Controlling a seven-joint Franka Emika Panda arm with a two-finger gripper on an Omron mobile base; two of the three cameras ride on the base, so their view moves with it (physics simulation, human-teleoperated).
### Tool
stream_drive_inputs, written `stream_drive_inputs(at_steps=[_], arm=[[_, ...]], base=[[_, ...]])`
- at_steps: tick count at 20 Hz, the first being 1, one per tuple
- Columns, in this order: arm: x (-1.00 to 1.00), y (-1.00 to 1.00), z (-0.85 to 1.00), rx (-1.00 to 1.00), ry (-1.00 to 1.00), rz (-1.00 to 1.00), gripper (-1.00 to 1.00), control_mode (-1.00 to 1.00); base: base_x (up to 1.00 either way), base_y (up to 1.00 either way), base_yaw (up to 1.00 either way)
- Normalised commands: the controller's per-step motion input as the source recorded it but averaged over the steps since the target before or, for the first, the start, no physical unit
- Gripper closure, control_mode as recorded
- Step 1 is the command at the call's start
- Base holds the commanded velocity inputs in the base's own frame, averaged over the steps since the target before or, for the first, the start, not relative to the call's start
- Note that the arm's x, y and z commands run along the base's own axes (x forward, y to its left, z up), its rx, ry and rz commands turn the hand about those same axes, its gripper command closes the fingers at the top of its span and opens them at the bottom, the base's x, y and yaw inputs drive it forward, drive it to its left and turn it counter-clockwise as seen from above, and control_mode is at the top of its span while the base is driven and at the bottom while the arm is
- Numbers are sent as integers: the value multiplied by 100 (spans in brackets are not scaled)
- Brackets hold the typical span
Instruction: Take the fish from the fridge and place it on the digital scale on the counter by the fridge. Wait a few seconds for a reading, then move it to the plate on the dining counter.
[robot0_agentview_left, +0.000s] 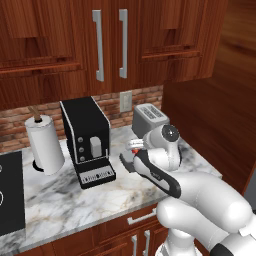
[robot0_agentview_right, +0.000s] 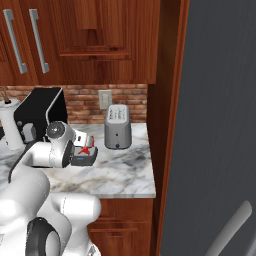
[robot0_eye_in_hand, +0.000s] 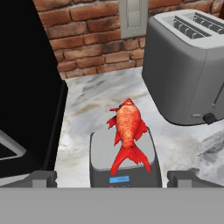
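Your fish (robot0_eye_in_hand: 128, 133) lies flat on the digital scale (robot0_eye_in_hand: 123, 153), head toward the brick wall (robot0_eye_in_hand: 87, 26), forked tail toward the scale's small blue display; nothing is holding it. The scale sits on the marble counter (robot0_eye_in_hand: 92, 100), between the black coffee machine (robot0_eye_in_hand: 26, 87) and the silver toaster (robot0_eye_in_hand: 188, 65), apart from both. Your gripper (robot0_eye_in_hand: 112, 179) hangs just behind the scale with its jaws spread wide, one dark finger tip either side of the scale's near end, neither touching the fish. From the right base view you can pick out the red fish (robot0_agentview_right: 86, 150) on the dark scale (robot0_agentview_right: 84, 159) just beside the arm's wrist, with the toaster (robot0_agentview_right: 118, 127) further right and the grey fridge (robot0_agentview_right: 215, 125) door filling the right side. In the left base view the coffee machine (robot0_agentview_left: 86, 140) stands next to a paper towel roll (robot0_agentview_left: 45, 143), the toaster (robot0_agentview_left: 149, 119) sits behind the arm, and a sliver of red fish (robot0_agentview_left: 134, 145) shows at the hand.
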Motion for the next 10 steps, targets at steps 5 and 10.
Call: stream_drive_inputs(at_steps=[5,10], arm=[[0,0,0,0,0,0,-100,-100],[11,0,-1,0,8,0,-100,-100]], base=[[0,0,0],[0,0,0]])
